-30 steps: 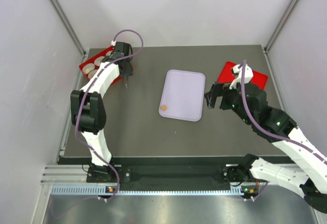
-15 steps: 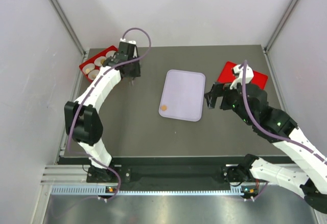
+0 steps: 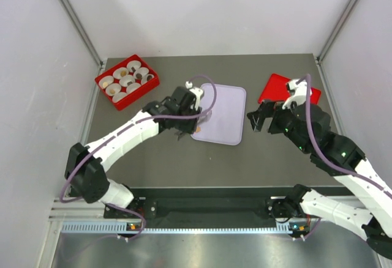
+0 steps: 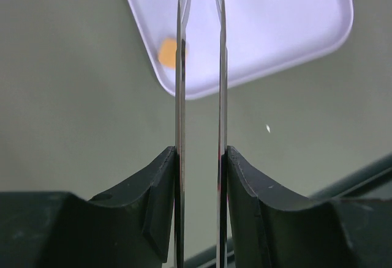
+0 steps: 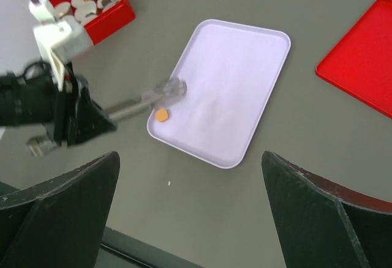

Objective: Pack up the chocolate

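At the near edge of the dark worktop [image 3: 233,164], two arm bases [image 3: 119,207] side by side. From the left one, a white arm [image 3: 122,139] slanting toward the middle, with the left tool [image 3: 204,119] over the near left part of a pale lilac tray [image 3: 228,106]. Two long thin blades [image 4: 181,96], parallel and a narrow slit apart, only tray and worktop showing through the slit (tips cut off in the wrist view and blurred from the other side, so nothing certain about the very ends). Just beside the left blade, on the tray near its near left corner, one golden chocolate [image 5: 162,115]; touching the blade or not, impossible to tell. On the right, the right tool [image 3: 256,119] hanging above the worktop just off the tray's right edge, gaping wide, holding nothing. Farther back on the right, a flat red lid [image 3: 274,88], partly hidden by the arm. At the far left corner, well apart from the tray, a red box [image 3: 141,95] filled with white paper cups [image 3: 133,87], small brown and golden bits [image 3: 123,71] in several of them (too small to count).
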